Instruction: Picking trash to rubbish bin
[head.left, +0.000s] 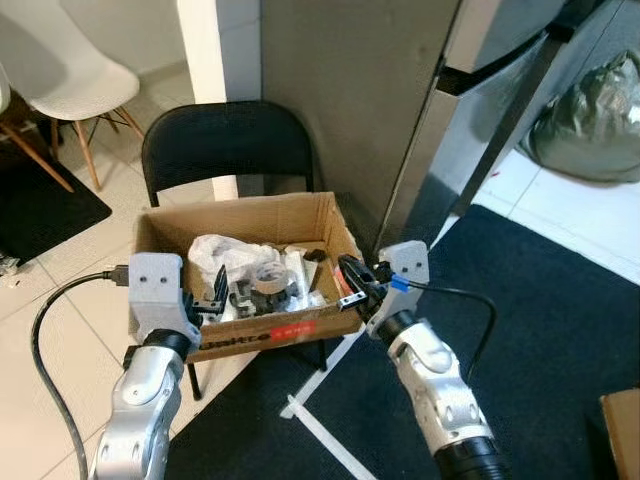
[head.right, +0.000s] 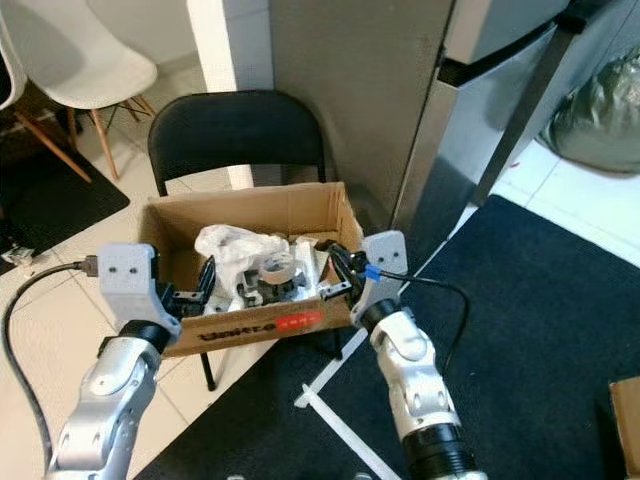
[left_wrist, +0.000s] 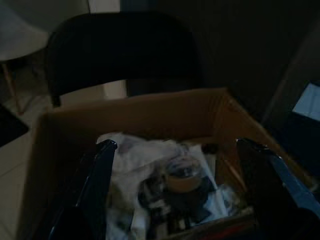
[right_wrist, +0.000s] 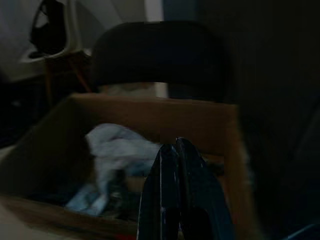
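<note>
My left pincer, fingers apart, and my right pincer, fingers pressed together, both reach over the cardboard box at mid-frame. Crumpled trash fills it; a black chair stands behind.

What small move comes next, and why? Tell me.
Probably draw the right gripper back from the box. Its fingers are shut with nothing seen between them, over the right rim, and the trash already lies inside. The left gripper hangs open at the front edge, so it looks free for the next pickup.
</note>
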